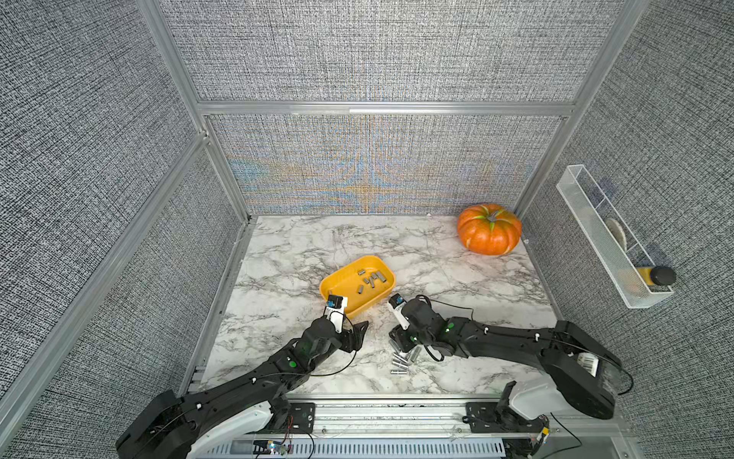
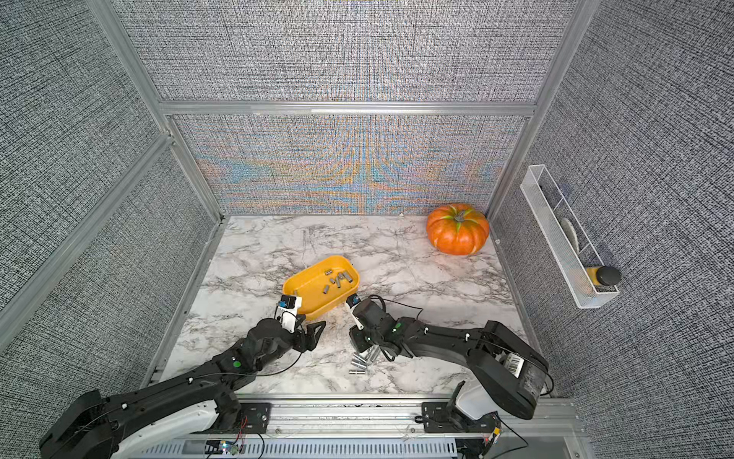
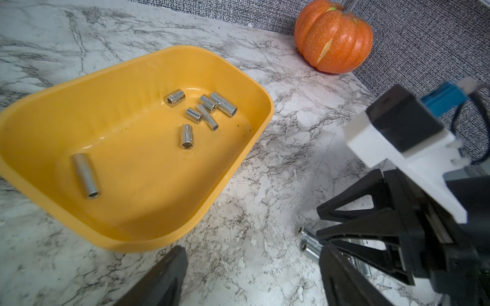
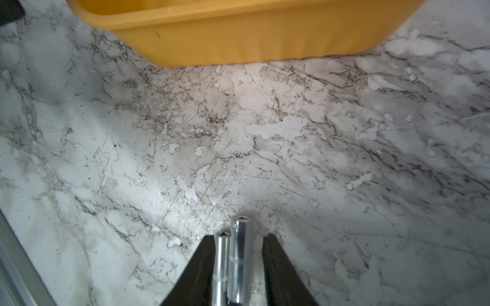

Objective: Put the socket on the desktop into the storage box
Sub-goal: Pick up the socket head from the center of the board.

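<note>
Right fingers (image 4: 275,265) stand narrow around two long sockets (image 4: 240,254) lying on the desk (image 4: 185,132); whether they clamp, I cannot tell. Left fingers (image 1: 359,328) gape wide, holding nothing, just beside the storage box (image 1: 337,278), which holds several sockets (image 3: 224,103). Loose sockets (image 1: 399,361) lie under the right arm.

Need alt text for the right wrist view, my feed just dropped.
Two chrome sockets lie side by side on the marble desktop between the black fingers of the right pincer, with a sliver of gap beside one finger. Beyond them, the yellow storage box shows only its outer wall.
</note>
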Controlling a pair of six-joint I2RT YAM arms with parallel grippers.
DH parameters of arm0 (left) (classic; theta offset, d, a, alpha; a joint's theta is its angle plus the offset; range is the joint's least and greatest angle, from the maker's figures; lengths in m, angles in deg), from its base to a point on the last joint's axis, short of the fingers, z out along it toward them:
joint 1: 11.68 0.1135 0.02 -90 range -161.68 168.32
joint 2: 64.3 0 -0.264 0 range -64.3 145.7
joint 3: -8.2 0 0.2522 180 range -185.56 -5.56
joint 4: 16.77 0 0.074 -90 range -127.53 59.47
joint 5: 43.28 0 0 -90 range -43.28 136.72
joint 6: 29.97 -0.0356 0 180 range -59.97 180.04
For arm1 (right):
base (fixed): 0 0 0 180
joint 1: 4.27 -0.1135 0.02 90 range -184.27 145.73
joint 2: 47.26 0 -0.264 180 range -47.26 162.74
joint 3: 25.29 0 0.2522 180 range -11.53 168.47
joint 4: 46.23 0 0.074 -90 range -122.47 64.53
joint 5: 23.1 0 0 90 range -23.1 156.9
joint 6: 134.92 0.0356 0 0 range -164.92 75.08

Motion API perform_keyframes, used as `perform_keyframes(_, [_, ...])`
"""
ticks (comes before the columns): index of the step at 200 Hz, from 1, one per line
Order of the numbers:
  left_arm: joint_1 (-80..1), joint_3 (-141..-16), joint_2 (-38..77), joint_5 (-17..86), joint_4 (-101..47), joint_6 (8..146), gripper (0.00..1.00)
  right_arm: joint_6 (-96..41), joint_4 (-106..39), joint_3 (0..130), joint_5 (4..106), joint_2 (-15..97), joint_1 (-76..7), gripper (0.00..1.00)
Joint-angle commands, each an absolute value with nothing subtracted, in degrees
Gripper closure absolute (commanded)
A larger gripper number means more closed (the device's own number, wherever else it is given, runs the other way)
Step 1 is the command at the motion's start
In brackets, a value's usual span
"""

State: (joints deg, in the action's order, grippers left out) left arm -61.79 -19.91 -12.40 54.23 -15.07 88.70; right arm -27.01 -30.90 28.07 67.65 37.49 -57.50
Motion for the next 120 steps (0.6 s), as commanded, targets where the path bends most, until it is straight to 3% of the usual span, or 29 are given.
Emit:
perform_keyframes(1, [-61.77, -20.42, -12.18, 54.1, -13.54, 88.19, 0.17, -27.42, -30.99, 28.66, 68.87, 38.47, -57.79, 0.65])
perform_keyframes(58, [-61.78, -20.42, -12.44, 55.23, -13.96, 88.32, 0.17, -27.05, -29.31, 29.74, 71.39, 41.28, -58.06, 0.72])
perform_keyframes(120, [-61.78, -20.33, -13.06, 55.97, -14.51, 88.34, 0.17, -26.99, -28.55, 30.72, 72.33, 42.95, -58.23, 0.72])
